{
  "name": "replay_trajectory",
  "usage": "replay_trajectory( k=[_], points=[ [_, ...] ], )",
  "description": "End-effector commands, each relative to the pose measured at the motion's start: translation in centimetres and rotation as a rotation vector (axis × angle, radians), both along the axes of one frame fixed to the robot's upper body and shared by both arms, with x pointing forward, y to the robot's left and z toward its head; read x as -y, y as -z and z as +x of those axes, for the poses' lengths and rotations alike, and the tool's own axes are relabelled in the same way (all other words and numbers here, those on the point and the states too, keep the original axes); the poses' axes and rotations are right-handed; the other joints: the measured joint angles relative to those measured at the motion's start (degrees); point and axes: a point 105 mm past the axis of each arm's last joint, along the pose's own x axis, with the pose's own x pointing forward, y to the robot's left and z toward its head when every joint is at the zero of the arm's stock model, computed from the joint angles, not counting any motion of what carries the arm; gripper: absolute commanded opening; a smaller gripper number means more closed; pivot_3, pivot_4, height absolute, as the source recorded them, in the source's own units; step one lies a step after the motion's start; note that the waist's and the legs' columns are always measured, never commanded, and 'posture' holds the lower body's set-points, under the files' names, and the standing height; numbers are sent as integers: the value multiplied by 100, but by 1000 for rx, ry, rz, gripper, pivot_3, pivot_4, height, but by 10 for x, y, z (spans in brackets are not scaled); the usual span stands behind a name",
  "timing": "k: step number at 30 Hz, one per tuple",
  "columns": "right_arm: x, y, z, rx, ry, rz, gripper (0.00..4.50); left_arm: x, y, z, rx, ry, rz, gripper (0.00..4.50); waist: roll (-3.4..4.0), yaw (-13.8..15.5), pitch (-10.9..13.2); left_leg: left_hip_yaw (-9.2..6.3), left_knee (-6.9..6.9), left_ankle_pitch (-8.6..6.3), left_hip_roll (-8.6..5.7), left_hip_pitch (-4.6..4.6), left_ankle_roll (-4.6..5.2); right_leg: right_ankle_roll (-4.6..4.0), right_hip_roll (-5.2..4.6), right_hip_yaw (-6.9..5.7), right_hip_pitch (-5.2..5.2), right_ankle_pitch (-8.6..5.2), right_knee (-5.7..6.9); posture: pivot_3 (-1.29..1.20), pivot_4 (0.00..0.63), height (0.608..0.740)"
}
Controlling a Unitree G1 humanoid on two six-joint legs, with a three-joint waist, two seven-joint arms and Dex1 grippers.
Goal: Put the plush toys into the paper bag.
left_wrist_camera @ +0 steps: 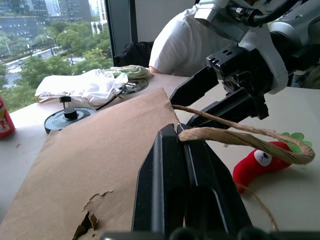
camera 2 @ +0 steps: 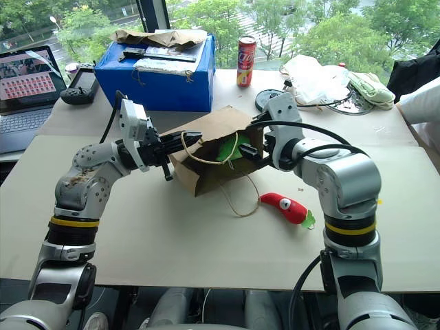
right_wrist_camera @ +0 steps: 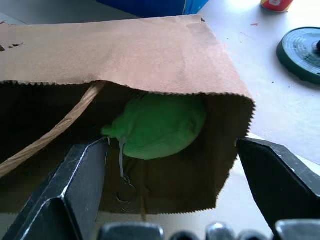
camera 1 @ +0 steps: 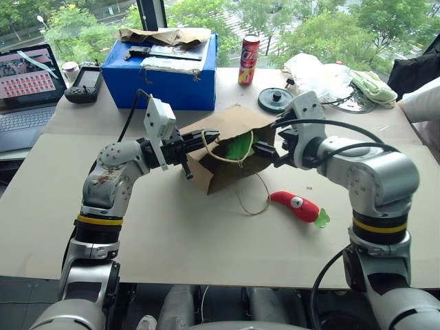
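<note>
A blue box (camera 1: 159,81) is being seen at the far side of the table (camera 1: 172,234), with crumpled brown paper (camera 1: 163,34) lying on its top. A red drink can (camera 1: 248,60) is standing upright just to its right. A round black disc (camera 1: 275,100) is lying near the can, beside a white plastic bag (camera 1: 313,72). A laptop (camera 1: 26,86) is being shown open at far left, with a black handheld controller (camera 1: 84,85) next to it. A person's white sleeve (camera 1: 421,103) is being seen at the right edge.

Bright daylight from the windows behind, soft shadows, glare perhaps on far tabletop, bag interior dim
</note>
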Motion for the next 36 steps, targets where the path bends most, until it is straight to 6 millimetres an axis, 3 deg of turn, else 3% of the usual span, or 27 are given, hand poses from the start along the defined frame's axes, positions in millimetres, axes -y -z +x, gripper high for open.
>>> replay_trajectory(
  k=[1,7,16,19,30,36],
  points=[
    [22,8,-42,-52,-126,-128,4461,0,-12,-3,43,7,-4,0,0,50,0,-1,-2,-1,-1,-1,1,0,-1,-1,0,0,-3,0,150,739],
    [61,56,-71,-253,-111,-323,4461,1,-12,-3,43,11,-5,0,-2,-29,1,0,4,-5,-2,14,8,1,2,14,10,-1,-4,0,150,739],
    [71,78,-66,-284,-69,-359,4461,0,-12,-2,45,11,-2,0,-3,-30,1,-5,12,-2,3,29,5,0,15,20,26,0,-1,0,150,739],
    [68,82,-63,-277,-62,-353,3758,-1,-13,-2,46,9,0,0,-3,-21,1,-5,11,-2,1,25,5,1,11,18,25,-1,-4,0,150,739],
    [65,86,-62,-269,-68,-345,19,-1,-13,-1,46,4,1,0,-3,-5,1,-5,12,-2,-1,23,5,3,8,16,24,-2,-3,0,150,739],
    [60,53,-59,-154,-101,-297,19,-2,-14,0,47,0,0,0,-3,4,1,-5,12,-2,-2,23,5,3,8,16,24,-2,-3,0,150,739]
  ],
)
